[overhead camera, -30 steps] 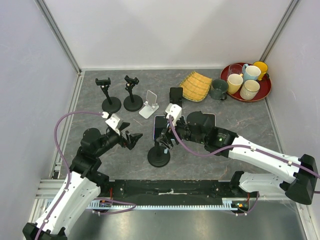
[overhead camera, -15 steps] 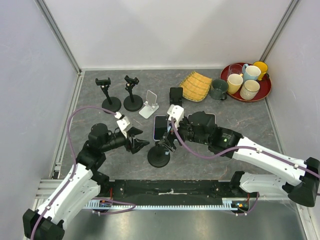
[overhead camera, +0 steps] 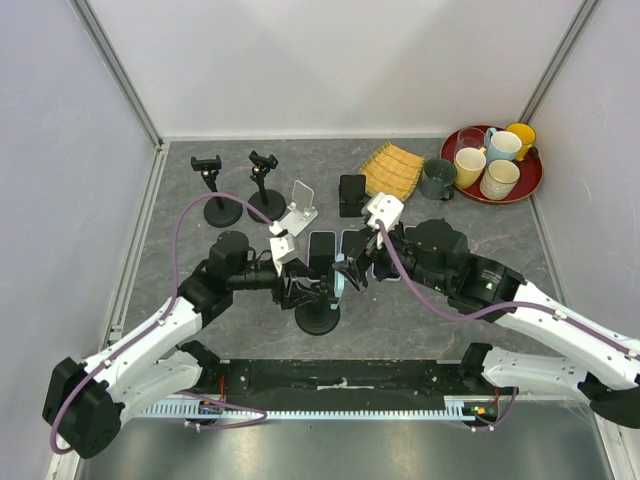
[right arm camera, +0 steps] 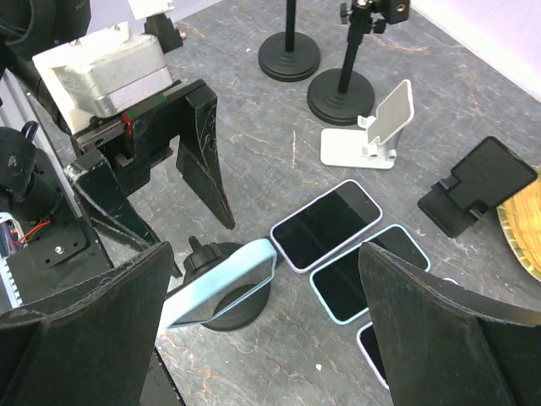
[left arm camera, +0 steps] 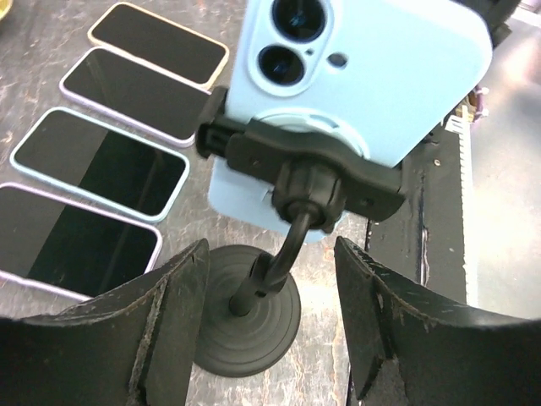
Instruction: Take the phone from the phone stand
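Left gripper (left arm camera: 270, 254), reaching low and level, fingers spread either side of phone stand (left arm camera: 252, 330) stem; right gripper (right arm camera: 266, 262), tilted downward, fingers spread wide above clamped phone (right arm camera: 221, 292).

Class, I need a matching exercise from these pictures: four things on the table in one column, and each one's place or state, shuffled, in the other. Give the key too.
Things
1. blue phone
2. white folding stand
3. red tray
4. green mug

Place or state
A. carries several cups
B. clamped in the black phone stand
C. standing just outside the tray
D. bears no phone

Pairs: 1-B, 2-D, 3-A, 4-C
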You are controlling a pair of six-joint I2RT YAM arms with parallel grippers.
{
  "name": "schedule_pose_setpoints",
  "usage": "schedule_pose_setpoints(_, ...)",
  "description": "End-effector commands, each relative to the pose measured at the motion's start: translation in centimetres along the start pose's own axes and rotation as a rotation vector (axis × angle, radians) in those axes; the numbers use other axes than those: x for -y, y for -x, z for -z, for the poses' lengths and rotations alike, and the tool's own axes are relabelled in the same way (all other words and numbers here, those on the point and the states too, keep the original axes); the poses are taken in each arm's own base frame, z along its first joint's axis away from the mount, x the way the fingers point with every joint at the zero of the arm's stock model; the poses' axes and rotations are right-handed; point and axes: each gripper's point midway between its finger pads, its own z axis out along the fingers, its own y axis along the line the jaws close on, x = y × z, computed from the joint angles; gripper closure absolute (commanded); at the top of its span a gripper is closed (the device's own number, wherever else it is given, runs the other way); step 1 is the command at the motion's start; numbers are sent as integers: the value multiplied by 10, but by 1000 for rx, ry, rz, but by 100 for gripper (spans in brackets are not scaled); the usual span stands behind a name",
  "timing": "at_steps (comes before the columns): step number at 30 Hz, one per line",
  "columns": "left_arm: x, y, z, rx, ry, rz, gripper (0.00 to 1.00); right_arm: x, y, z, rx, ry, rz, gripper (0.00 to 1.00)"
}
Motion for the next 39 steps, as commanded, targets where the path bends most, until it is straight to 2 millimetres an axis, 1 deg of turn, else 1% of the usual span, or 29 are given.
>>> schedule_pose_setpoints(1, 9, 24, -15, 23, -93, -146, 35, 10, 8, 12, 33, -66, -29, 2)
schedule_pose_setpoints(3, 10, 25, -20, 2, -112, -148, 36, 13, 6, 14, 36, -81, -37, 2)
schedule_pose_setpoints(4, 8, 20, -25, -18, -117, -141, 38, 14, 6, 15, 38, -87, -40, 2)
schedule_pose_setpoints(6, 8, 20, -28, -23, -130, -141, 43, 16, 7, 18, 45, -102, -49, 2)
schedule_pose_setpoints(9, 9, 16, -32, -37, -143, -138, 54, 19, 6, 22, 50, -118, -54, 2)
schedule_pose_setpoints(10, 8, 15, -33, -40, -144, -138, 60, 20, 5, 21, 46, -125, -54, 2)
schedule_pose_setpoints(13, 11, 11, -35, -47, -151, -133, 72, 20, 0, 20, 32, -126, -52, 2)
schedule_pose_setpoints(14, 12, 13, -35, -37, -142, -140, 74, 21, -1, 19, 28, -130, -52, 2)
schedule_pose_setpoints(15, 15, 7, -36, -47, -141, -124, 76, 21, -2, 18, 20, -132, -54, 2)
schedule_pose_setpoints(16, 17, 6, -36, -49, -131, -124, 83, 22, -3, 18, 16, -134, -54, 3)
schedule_pose_setpoints(17, 12, 4, -36, -55, -85, -121, 86, 23, -3, 17, 13, -142, -55, 3)
schedule_pose_setpoints(18, 17, 0, -37, -61, -77, -105, 90, 24, -4, 17, 8, -150, -53, 3)
schedule_pose_setpoints(19, 11, -1, -36, -64, -24, -98, 98, 26, -6, 17, 2, -158, -52, 3)
schedule_pose_setpoints(20, 10, -1, -36, -62, 4, -93, 98, 27, -9, 15, -9, -168, -50, 3)
schedule_pose_setpoints(21, 15, 0, -34, -53, 21, -77, 98, 32, -13, 14, -24, -195, -49, 4)
schedule_pose_setpoints(22, 6, 1, -33, -47, 90, -70, 98, 33, -17, 11, -42, -201, -46, 4)
schedule_pose_setpoints(24, 6, 1, -31, -24, 137, -38, 98, 34, -21, 9, -60, -212, -54, 5)
schedule_pose_setpoints(25, 0, 5, -28, -1, 203, -8, 98, 33, -24, 6, -68, -210, -58, 5)
schedule_pose_setpoints(26, -2, 4, -27, 8, 225, 12, 98, 33, -24, 5, -71, -212, -62, 5)
schedule_pose_setpoints(27, 1, 2, -28, 20, 236, 53, 98, 32, -23, 4, -68, -211, -75, 6)
schedule_pose_setpoints(28, -6, 3, -25, 39, 294, 80, 98, 32, -24, 1, -70, -208, -78, 6)
schedule_pose_setpoints(30, -5, 0, -26, 55, 318, 156, 98, 29, -19, -1, -56, -198, -96, 7)
schedule_pose_setpoints(32, -12, -1, -25, 71, 376, 198, 98, 24, -18, -5, -53, -178, -115, 8)
schedule_pose_setpoints(33, -9, -3, -27, 73, 380, 222, 98, 22, -15, -6, -40, -167, -124, 9)
schedule_pose_setpoints(35, -13, -3, -26, 77, 422, 228, 98, 15, -16, -10, -39, -136, -138, 10)
schedule_pose_setpoints(36, -11, -4, -27, 75, 425, 230, 98, 14, -15, -12, -33, -129, -145, 11)
schedule_pose_setpoints(37, -14, -4, -26, 77, 450, 231, 98, 11, -18, -15, -42, -123, -156, 13)
schedule_pose_setpoints(39, -13, -4, -27, 76, 454, 235, 98, 7, -19, -17, -43, -120, -165, 14)
